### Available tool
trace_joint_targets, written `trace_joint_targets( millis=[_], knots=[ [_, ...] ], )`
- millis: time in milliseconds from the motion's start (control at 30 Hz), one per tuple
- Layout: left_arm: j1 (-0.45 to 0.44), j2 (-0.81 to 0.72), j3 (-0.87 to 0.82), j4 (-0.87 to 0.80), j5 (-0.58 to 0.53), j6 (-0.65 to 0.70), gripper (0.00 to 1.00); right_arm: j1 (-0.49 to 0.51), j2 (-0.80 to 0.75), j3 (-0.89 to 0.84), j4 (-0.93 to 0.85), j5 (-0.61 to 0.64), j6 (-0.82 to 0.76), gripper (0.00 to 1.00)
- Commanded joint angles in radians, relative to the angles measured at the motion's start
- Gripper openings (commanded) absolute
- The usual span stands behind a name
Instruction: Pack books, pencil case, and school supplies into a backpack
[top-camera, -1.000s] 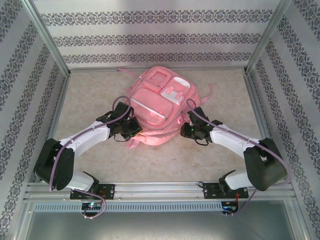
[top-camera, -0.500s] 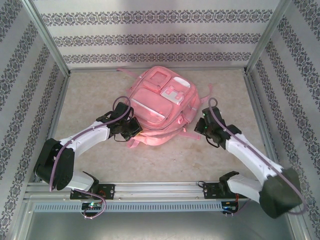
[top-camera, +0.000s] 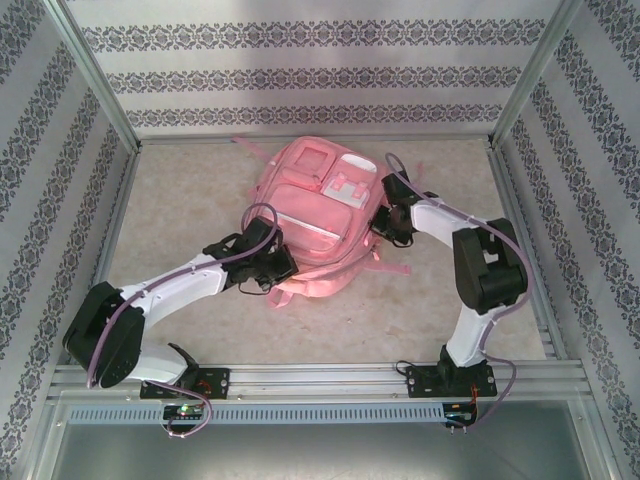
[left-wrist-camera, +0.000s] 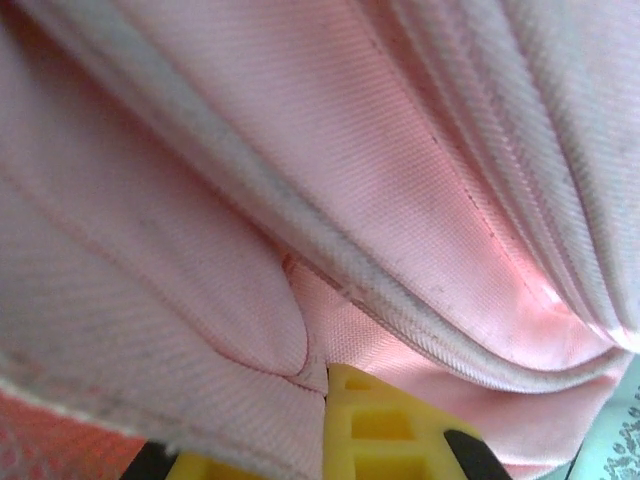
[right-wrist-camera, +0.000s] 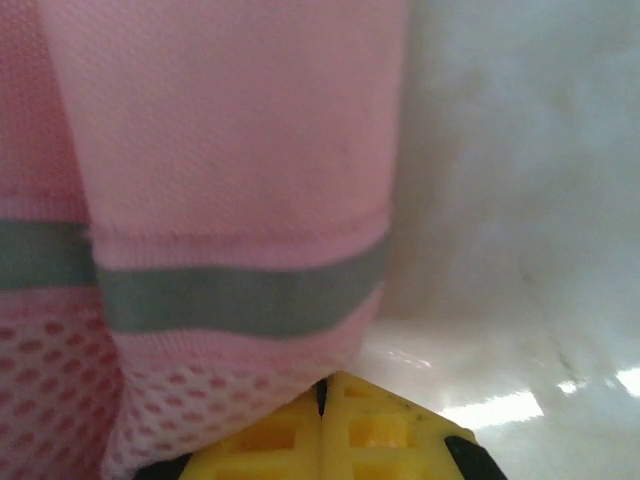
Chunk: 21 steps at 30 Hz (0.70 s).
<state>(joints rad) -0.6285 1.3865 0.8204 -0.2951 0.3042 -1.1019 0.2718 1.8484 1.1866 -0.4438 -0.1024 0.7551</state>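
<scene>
Top external view: the backpack (top-camera: 318, 215) lies flat on the table (top-camera: 180, 200) with its white-grey front patches facing up. The left gripper (top-camera: 272, 262) is set against the backpack's near-left edge, and the right gripper (top-camera: 385, 222) against its right side.

From the left wrist, a fold of pink fabric is seen drawn down between the yellow fingers (left-wrist-camera: 385, 430), so these are judged to be clamped on the backpack. From the right wrist, the fingers (right-wrist-camera: 370, 435) are seen pressed together at the hem of a mesh side pocket below a grey band. Whether any cloth is caught there cannot be told.

The step in hand is judged to be repositioning or spreading the backpack so that a zip pocket can be reached. It would best be done with both sides pulled evenly and kept low, since the thin fabric may slip from a shallow pinch. The right-hand hold should be confirmed before any load is put on it, and a deeper bite taken if the hem is barely caught.
</scene>
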Motion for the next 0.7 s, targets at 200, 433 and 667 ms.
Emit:
trace_joint_targets(
  millis=[200,433,667],
  knots=[
    [-0.168,0.046,0.021,0.069,0.047,-0.045,0.00,-0.018,0.011,0.042,0.071,-0.096,-0.047,0.28],
    [-0.203,0.138,0.091,0.073,0.124,-0.026,0.06,-0.022,-0.114,-0.013,0.045,0.031,-0.058,0.46],
    [-0.212,0.115,0.174,-0.072,0.114,0.100,0.29,-0.018,-0.247,-0.058,0.027,0.096,-0.114,0.60]
  ],
)
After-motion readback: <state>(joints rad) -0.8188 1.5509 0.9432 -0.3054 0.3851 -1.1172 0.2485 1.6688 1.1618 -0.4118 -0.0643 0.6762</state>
